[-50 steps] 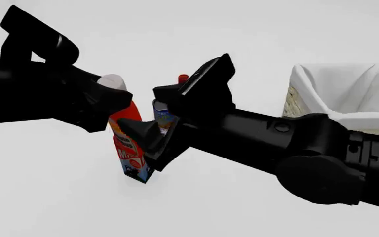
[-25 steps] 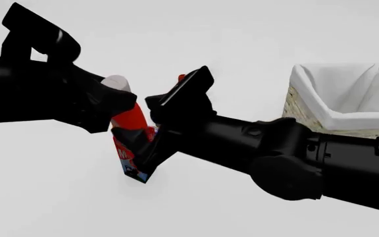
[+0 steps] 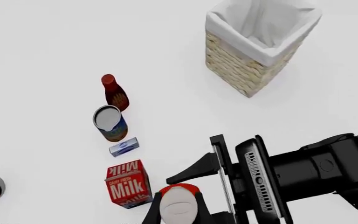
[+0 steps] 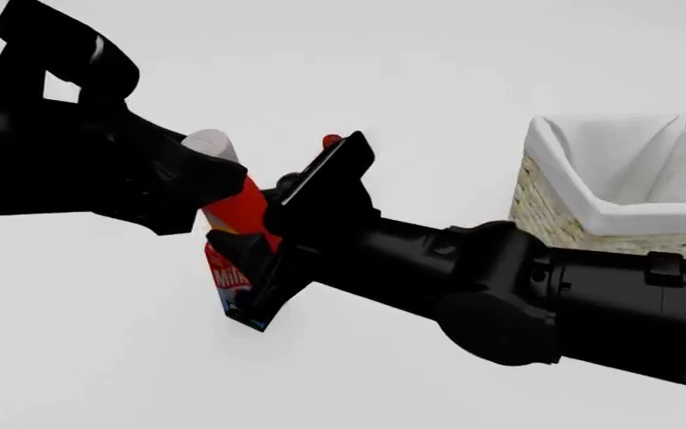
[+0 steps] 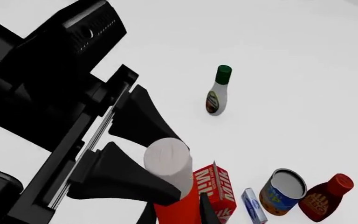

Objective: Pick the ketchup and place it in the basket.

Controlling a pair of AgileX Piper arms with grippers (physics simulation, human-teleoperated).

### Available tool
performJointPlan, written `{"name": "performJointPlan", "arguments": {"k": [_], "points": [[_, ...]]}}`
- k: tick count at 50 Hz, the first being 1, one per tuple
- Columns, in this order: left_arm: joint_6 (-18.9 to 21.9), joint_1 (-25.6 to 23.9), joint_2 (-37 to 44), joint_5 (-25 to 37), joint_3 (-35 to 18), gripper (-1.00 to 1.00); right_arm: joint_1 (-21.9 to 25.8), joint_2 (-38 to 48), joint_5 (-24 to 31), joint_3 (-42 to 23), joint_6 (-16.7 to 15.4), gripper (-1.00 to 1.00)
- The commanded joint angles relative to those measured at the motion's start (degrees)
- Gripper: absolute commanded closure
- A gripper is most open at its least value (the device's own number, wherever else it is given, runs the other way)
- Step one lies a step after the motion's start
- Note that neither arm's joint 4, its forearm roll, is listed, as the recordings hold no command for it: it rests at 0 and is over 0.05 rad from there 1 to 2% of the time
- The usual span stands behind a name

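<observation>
The ketchup (image 3: 179, 205) is upright just beside the milk carton (image 3: 128, 184) and well apart from the basket (image 3: 253, 51). Its pale cap faces the left wrist camera, and a rim of red shoulder shows around the cap. The base is hidden, so contact with the desk (image 3: 54, 46) cannot be judged.

The left gripper (image 3: 177, 216) has its jaws set on either side of the bottle's upper part. In the right wrist view, its two wedge-shaped fingers (image 5: 120, 179) bracket the cap and appear to press against the bottle, grasping it.

The right gripper (image 5: 176, 216) reaches in from the basket side. Its dark fingers lie along both flanks of the red body, but it cannot be told whether they clench it or merely straddle it.

The carton is red and carries the word "Milk" in large white letters on its side and again on its sloped top. A smaller line above the word reads "DAIRY FRESH".

A row of items runs away from the carton: a small blue box (image 3: 124, 147), an open-topped can (image 3: 109, 122) with a blue and yellow label, and a dark maroon bottle (image 3: 113, 93) with a red cap. Their printing is illegible.

A white bottle (image 5: 217, 91) with a green cap stands apart from the row. Its oval label is unreadable.
</observation>
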Motion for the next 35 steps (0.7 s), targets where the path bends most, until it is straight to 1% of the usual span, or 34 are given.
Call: {"name": "performJointPlan", "arguments": {"k": [1,2,3,9,10,11,12,16,18,19,20,21,22,23,24,26,27,29,30,33,35], "points": [[-0.1,-1.9,-0.7,0.5,-1.1,1.00,-0.1,-0.2,-0.7,1.6,0.6,1.00],[0.3,-1.6,-0.9,0.3,-1.0,1.00,-0.1,-0.3,-0.7,1.7,0.5,1.00],[-0.4,-1.9,-0.8,0.3,-1.0,1.00,-0.1,-0.5,-0.7,1.8,0.5,1.00],[-0.3,-1.8,-0.8,-0.1,-1.6,1.00,-0.6,-1.0,-0.4,1.8,0.7,1.00],[2.0,-0.1,-1.2,-0.4,-1.5,1.00,-0.6,-1.2,-0.4,2.0,0.7,1.00],[2.0,-0.1,-1.2,-0.4,-1.5,1.00,-0.6,-1.2,-0.4,2.0,0.7,1.00],[0.0,-0.9,-0.9,-0.5,-1.8,-1.00,-0.7,-1.1,-0.3,2.0,0.7,1.00],[-0.6,-0.5,-1.5,-0.7,-2.8,-1.00,-1.1,-1.1,-0.3,2.1,0.8,1.00],[-0.1,0.0,-1.7,-0.7,-3.3,-1.00,-1.3,-1.1,-0.1,2.1,0.8,1.00],[-1.2,0.0,-2.0,-0.9,-3.9,-1.00,-1.3,-1.2,-0.1,2.1,0.9,1.00],[-4.1,-1.1,-2.2,-1.0,-4.6,-1.00,-1.4,-1.1,-0.2,2.1,0.9,1.00],[-4.1,-1.1,-2.2,-1.0,-4.6,-1.00,-1.5,-1.1,-0.2,2.1,1.1,1.00],[-1.7,0.3,-2.5,-1.2,-5.1,-1.00,-1.5,-1.1,-0.2,2.2,1.3,1.00],[-1.7,0.3,-2.5,-1.2,-5.1,-1.00,-1.5,-1.1,-0.2,2.2,1.3,1.00],[-3.0,-0.2,-2.2,-0.8,-5.2,-1.00,-1.6,-1.0,-0.3,2.3,1.1,1.00],[-2.4,0.2,-2.2,-0.9,-5.3,-1.00,-1.7,-1.1,-0.3,2.4,1.5,1.00],[-2.9,0.4,-2.4,-1.0,-5.5,-1.00,-1.8,-1.1,-0.3,2.4,1.3,1.00],[-2.0,1.2,-2.6,-1.1,-5.7,-1.00,-2.1,-1.2,-0.3,2.4,1.6,1.00],[-2.6,1.8,-2.8,-1.1,-5.8,-1.00,-2.1,-1.2,-0.4,2.5,1.7,1.00],[-2.1,2.3,-3.1,-1.1,-6.1,-1.00,-2.3,-1.3,-0.7,2.9,1.9,1.00],[-2.7,3.2,-3.4,-1.1,-6.5,-1.00,-2.4,-1.4,-0.9,3.3,2.0,1.00]]}}
